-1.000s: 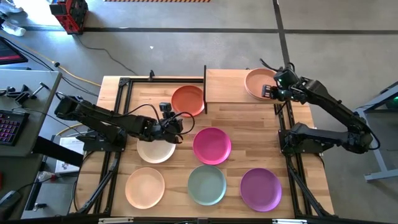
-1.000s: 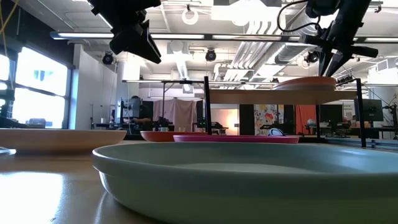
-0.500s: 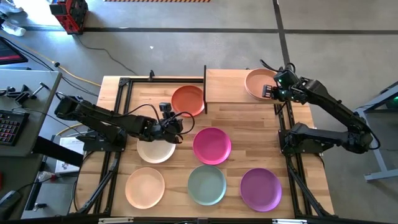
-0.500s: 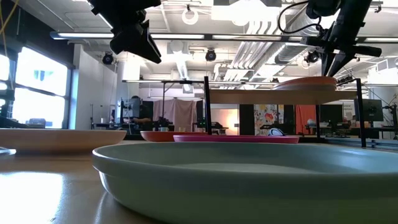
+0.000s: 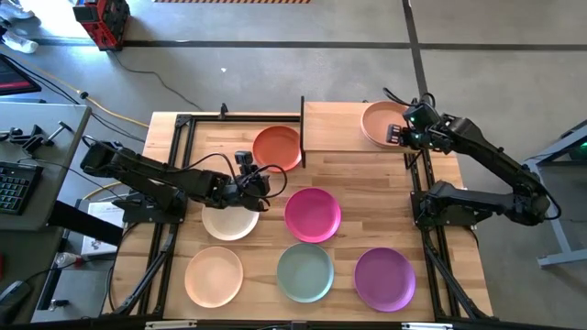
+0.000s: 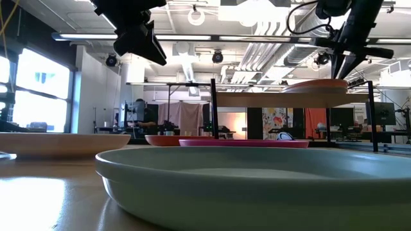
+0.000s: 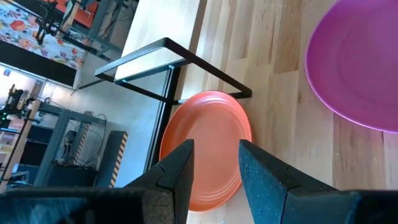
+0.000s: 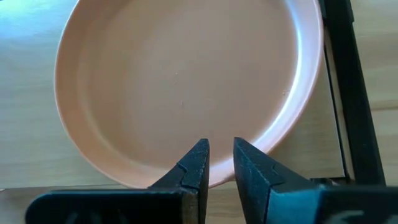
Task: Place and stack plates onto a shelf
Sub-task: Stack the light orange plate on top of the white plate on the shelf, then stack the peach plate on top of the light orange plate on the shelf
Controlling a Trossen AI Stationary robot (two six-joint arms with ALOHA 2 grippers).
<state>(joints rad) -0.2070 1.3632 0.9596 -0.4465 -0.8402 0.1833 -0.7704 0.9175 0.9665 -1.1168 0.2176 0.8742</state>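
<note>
A peach plate [image 5: 383, 124] lies on the right half of the light-wood shelf [image 5: 335, 128] at the table's far right. My right gripper [image 8: 217, 152] points steeply down over this plate's rim, on the side toward the table's right edge, open by a narrow gap through which the plate shows. My left gripper [image 7: 214, 165] hangs open above the table's middle-left, over the cream plate's [image 5: 229, 220] far edge. It faces the orange-red plate [image 7: 205, 149]. The orange-red [image 5: 277, 148], magenta [image 5: 313, 214], pale green [image 5: 305, 272], purple [image 5: 384, 278] and a second peach plate [image 5: 214, 277] lie flat on the tabletop. My right gripper stands with both fingertips [image 8: 200, 155] side by side over the peach plate's rim [image 8: 214, 177], coming from above. In the low view the tips [image 6: 340, 74] reach down to the plate's top edge; whether they touch it, I cannot tell.
A black post [image 5: 303, 128] stands at the shelf's left edge, beside the orange-red plate. Black frame rails [image 5: 174, 183] run along the table's left and right sides. The shelf's left half is bare board. A side desk with a keyboard [image 5: 14, 188] stands left of the table.
</note>
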